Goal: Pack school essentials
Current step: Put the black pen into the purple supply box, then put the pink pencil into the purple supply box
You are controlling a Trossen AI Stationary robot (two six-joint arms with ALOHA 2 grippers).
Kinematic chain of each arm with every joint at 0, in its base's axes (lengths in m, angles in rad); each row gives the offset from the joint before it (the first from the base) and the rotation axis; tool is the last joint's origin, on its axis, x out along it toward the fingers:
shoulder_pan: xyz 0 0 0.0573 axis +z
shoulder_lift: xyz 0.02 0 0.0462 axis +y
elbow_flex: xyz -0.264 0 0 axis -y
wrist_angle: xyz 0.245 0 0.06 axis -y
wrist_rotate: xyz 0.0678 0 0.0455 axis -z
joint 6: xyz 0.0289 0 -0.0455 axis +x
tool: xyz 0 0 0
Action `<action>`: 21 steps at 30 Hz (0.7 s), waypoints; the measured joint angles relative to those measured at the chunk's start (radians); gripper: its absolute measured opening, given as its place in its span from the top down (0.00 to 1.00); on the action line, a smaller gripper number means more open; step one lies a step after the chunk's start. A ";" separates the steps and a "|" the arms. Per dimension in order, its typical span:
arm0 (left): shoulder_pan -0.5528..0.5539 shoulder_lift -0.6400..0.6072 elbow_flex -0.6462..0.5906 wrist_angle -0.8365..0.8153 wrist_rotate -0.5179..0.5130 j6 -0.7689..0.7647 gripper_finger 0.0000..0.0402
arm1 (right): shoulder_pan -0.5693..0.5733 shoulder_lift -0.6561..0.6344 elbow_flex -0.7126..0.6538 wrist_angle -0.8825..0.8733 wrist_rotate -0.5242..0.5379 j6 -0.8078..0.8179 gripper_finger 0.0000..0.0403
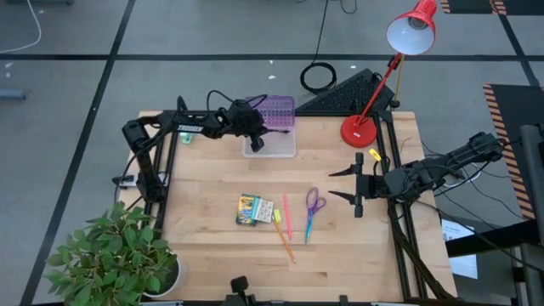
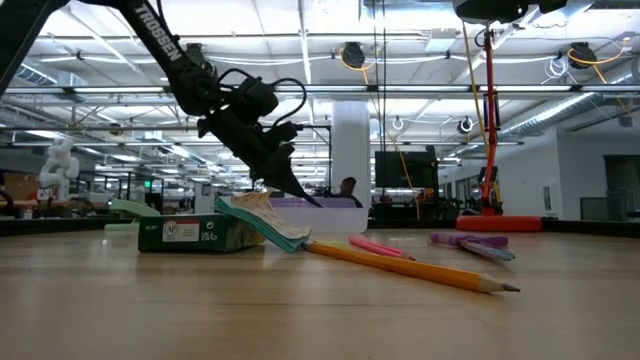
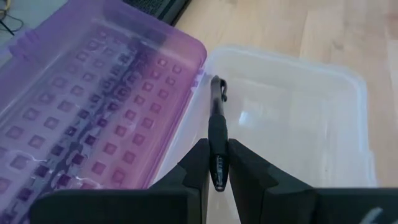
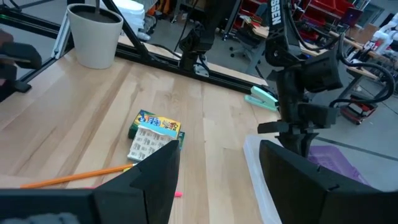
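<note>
My left gripper [image 1: 257,143] hangs over the clear box [image 1: 270,146] at the table's far edge, its fingers [image 3: 198,163] closed on a black pen [image 3: 216,134] that points down into the box's empty interior. The box's purple lid [image 1: 276,110] lies open on the far side, hinged back flat. In the low view the same gripper [image 2: 296,190] slants down toward the box.

My right gripper [image 1: 356,187] waits at the table's right edge, jaws spread wide and holding nothing, facing the middle of the table.

Remaining items lie mid-table, apart from the box: the yellow-green crayon box [image 1: 247,208] with a small stationery set [image 1: 263,211] touching its right side; a small yellow piece [image 1: 276,216] just beside that; a pink pen [image 1: 287,214]; an orange pencil [image 1: 285,244] angled toward the near edge; and purple-handled scissors [image 1: 314,204] farthest right. A red desk lamp [image 1: 374,93] stands at the far right corner.
</note>
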 joint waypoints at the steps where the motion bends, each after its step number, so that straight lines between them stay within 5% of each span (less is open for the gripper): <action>1: 0.001 0.000 0.000 -0.001 -0.005 0.005 0.87 | 0.000 0.000 0.000 0.000 0.000 0.000 0.47; 21: -0.003 -0.004 0.001 -0.065 -0.143 0.045 0.67 | 0.000 0.000 0.000 -0.001 0.000 -0.002 0.47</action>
